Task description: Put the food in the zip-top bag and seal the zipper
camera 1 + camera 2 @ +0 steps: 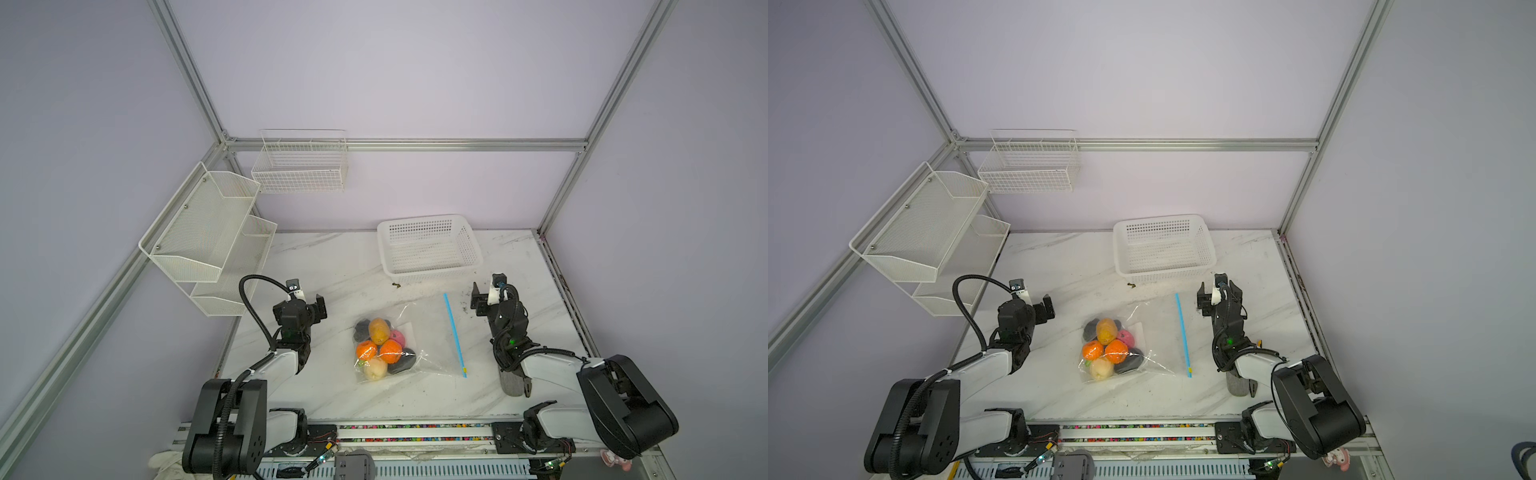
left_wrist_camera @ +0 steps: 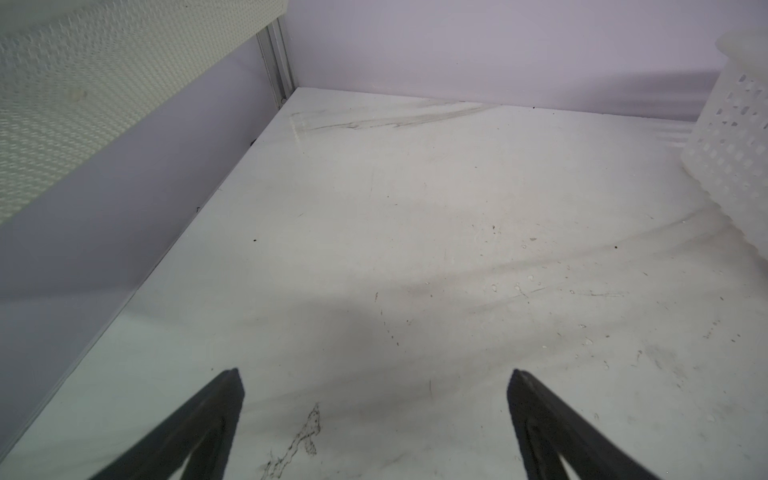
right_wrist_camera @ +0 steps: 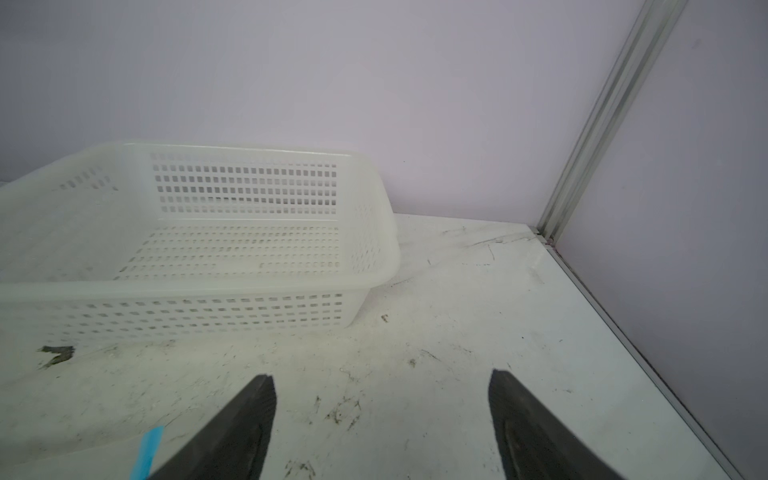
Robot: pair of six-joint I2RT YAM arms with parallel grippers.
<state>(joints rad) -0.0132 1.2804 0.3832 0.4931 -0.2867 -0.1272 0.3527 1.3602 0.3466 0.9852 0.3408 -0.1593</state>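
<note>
Food lies bunched inside the zip-top bag on the worktop, its zipper lying straight. Your left pincer and right pincer stand apart, empty, either side of it. Sealing looks about done; next, confirm the zipper is pressed shut end to end.

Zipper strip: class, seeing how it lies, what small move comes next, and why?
Probably draw the right gripper back to rest: the food sits inside the bag, the zipper lies straight, and both that gripper and the left gripper stand open, empty.
</note>
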